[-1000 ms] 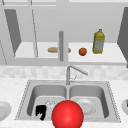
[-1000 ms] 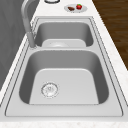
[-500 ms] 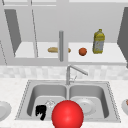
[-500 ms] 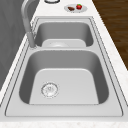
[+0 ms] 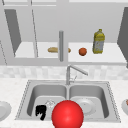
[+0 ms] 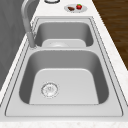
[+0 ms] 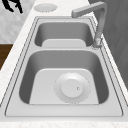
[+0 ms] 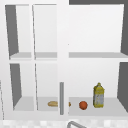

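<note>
The left hand (image 5: 40, 111) hung in front of the counter, short of the sink, its fingers (image 5: 42, 116) pointing down and loosely apart, holding nothing. Just right of it a red ball (image 5: 67, 115) covered the sink's front edge between the basins — what it was could not be told. A plate (image 5: 85, 106) lay in the right basin.

The bottle (image 5: 99, 41) on the cabinet shelf had a pale label, but no writing on it could be read. Beside it sat an orange (image 5: 82, 51) and a bread roll (image 5: 53, 49) (partly behind the door's edge).

The left side view showed a small plate (image 6: 75, 8) with food on the bench (image 6: 105, 35) beyond the sink. The right side view showed a hand (image 7: 13, 5) at the far end, by another plate (image 7: 45, 7).
</note>
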{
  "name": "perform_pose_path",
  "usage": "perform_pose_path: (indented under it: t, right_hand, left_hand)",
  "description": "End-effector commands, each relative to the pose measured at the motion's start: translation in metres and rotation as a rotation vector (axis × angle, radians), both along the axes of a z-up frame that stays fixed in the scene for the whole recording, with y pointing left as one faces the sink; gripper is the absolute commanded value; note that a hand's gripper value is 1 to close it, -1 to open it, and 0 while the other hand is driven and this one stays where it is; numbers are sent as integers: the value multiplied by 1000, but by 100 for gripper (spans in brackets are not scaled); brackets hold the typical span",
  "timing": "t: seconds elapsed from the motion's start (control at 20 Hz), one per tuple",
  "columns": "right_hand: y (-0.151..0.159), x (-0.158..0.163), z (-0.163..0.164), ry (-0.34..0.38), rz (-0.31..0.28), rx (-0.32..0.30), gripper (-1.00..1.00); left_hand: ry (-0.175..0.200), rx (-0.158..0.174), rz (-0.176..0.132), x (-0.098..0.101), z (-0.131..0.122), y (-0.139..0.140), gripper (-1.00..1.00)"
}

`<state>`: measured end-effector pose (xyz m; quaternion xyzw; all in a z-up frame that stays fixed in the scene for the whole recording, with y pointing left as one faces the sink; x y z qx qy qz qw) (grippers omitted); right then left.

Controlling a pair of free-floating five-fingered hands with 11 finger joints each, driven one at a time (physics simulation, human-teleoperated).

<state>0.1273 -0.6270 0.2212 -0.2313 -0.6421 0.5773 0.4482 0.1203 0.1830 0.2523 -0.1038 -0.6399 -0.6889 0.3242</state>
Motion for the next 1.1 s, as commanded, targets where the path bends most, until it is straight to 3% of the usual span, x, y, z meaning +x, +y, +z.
perform_pose_path:
  t: [0.0,0.45,1.05]
  right_hand:
    - [-4,15,-1,-29,8,-124,-100]
    - [-7,65,-1,-3,-2,-284,-100]
    - [-37,99,8,45,-28,-500,-100]
  left_hand:
    - [0,0,0,0,0,0,0]
    - [0,0,0,0,0,0,0]
    - [0,0,0,0,0,0,0]
